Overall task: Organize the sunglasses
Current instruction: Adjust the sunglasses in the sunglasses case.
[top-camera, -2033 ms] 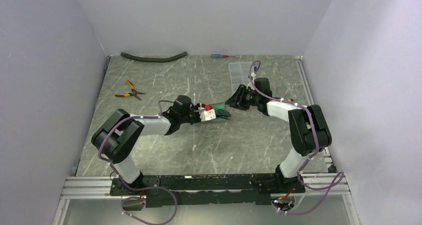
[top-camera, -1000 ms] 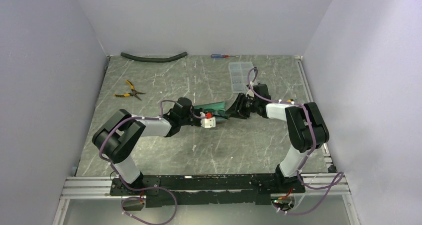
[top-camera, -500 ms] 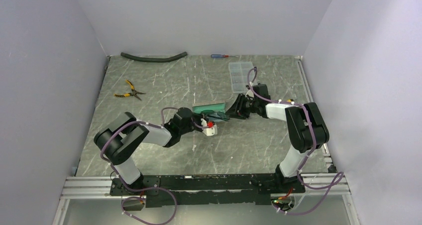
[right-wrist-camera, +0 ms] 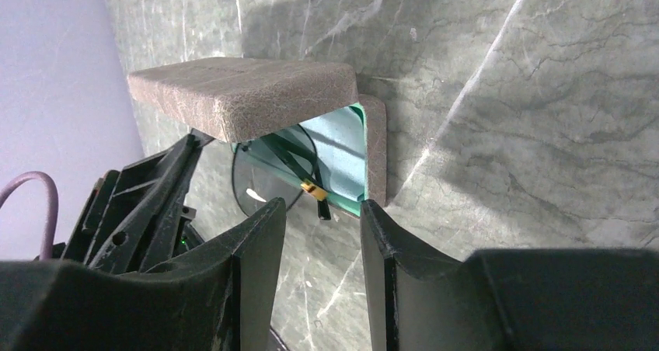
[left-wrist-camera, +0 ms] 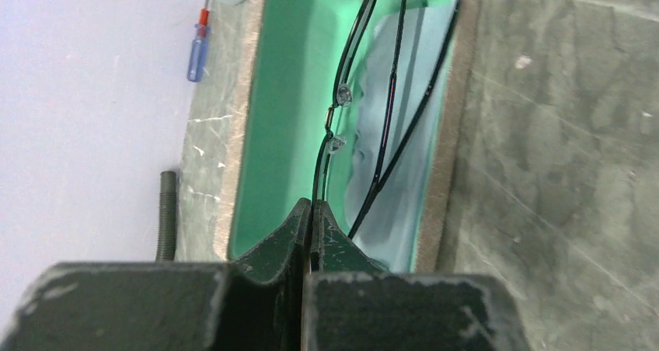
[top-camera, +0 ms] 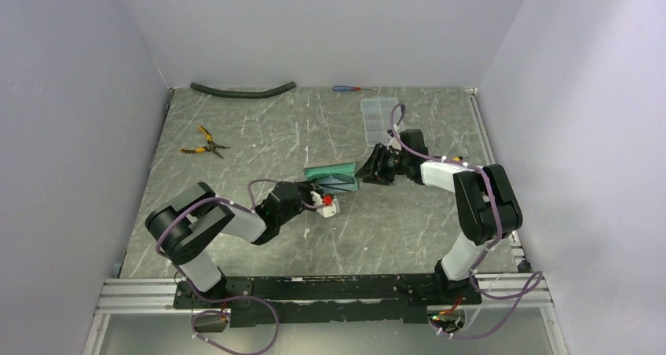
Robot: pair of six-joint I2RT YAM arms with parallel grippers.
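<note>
Robotics lab test cell. Plain lavender wall panels (top-camera: 314,25) are boxing in a grey marbled tabletop (top-camera: 377,229) on three sides. An aluminium rail (top-camera: 141,296) is running along the bottom edge. Pliers (top-camera: 203,143), a black hose (top-camera: 242,90), a screwdriver (top-camera: 345,89) and a clear parts box (top-camera: 377,118) are lying across the upper half.

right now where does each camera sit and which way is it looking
Top external: above and behind the bases, looking down on the table; both arms show.
Left wrist: looks along the shut left gripper into the open case at the sunglasses.
Right wrist: low, faces the case's end past the open right gripper.
Both wrist views share case and sunglasses.
</note>
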